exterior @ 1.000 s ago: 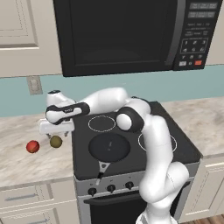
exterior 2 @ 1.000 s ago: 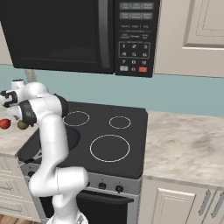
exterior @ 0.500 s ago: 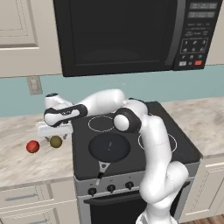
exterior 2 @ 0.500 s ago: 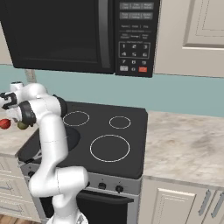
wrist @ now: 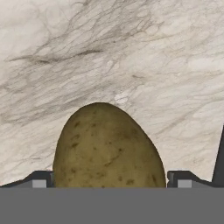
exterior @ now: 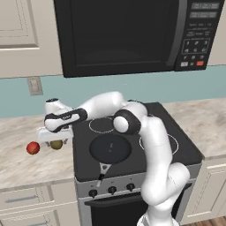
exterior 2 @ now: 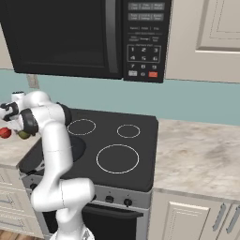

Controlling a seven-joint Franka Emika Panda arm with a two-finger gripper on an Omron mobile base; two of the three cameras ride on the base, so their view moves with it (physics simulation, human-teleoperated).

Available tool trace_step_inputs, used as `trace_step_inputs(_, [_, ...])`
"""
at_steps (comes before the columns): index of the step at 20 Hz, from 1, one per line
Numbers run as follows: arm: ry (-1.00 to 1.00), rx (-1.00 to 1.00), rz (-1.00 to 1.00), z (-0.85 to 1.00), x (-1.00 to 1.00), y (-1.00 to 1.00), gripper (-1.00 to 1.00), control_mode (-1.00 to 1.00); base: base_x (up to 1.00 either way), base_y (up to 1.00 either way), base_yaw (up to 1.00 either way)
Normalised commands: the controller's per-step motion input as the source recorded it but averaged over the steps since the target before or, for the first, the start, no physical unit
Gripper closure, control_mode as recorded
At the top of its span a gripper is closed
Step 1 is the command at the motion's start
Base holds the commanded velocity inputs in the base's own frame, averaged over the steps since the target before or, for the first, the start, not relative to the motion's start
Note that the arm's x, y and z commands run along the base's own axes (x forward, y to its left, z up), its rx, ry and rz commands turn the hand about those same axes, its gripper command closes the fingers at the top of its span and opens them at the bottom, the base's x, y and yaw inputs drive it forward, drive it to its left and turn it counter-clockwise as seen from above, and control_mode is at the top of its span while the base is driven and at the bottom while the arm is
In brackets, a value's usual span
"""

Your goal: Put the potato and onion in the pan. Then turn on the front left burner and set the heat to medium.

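The potato (exterior: 56,144) is an olive-brown ball lying on the marble counter left of the stove. My gripper (exterior: 55,140) hangs over it, open, with a dark fingertip on each side. Close up, the potato (wrist: 107,148) sits between the fingertips (wrist: 40,180) of the gripper (wrist: 109,181), and I cannot tell if they touch it. The glossy red onion (exterior: 33,148) lies just left of the potato. From the right, the onion (exterior 2: 4,133), potato (exterior 2: 23,135) and gripper (exterior 2: 21,131) sit at the far left. The dark pan (exterior: 110,148) rests on the cooktop's front left, covering the front left burner.
Several knobs (exterior: 112,190) line the stove front below the pan handle (exterior: 103,168). White-outlined rings (exterior 2: 117,158) mark the other cooktop zones. A black microwave (exterior: 128,35) hangs above the stove. A wall outlet (exterior: 34,85) sits behind the counter.
The hand has sunk a little lower over the potato. The jaws stay wide, and the potato, onion and pan have not moved.
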Motion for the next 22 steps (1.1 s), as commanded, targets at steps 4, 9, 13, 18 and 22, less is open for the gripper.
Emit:
trace_step_inputs(4, [0.0,0.0,0.0,-0.19,0.0,0.0,-1.0,-1.0,0.0,0.0,0.0])
trace_step_inputs(9, [0.0,0.0,0.0,0.0,0.0,0.0,1.0,-1.0,0.0,0.0,0.0])
trace_step_inputs(13, [0.0,0.0,0.0,0.0,0.0,0.0,1.0,-1.0,0.0,0.0,0.0])
trace_step_inputs(18, [0.0,0.0,0.03,0.03,-0.04,-0.05,1.0,-1.0,0.0,0.0,0.0])
trace_step_inputs(22, [-0.09,0.03,0.06,0.5,-0.74,-0.33,1.0,-1.0,0.0,0.0,0.0])
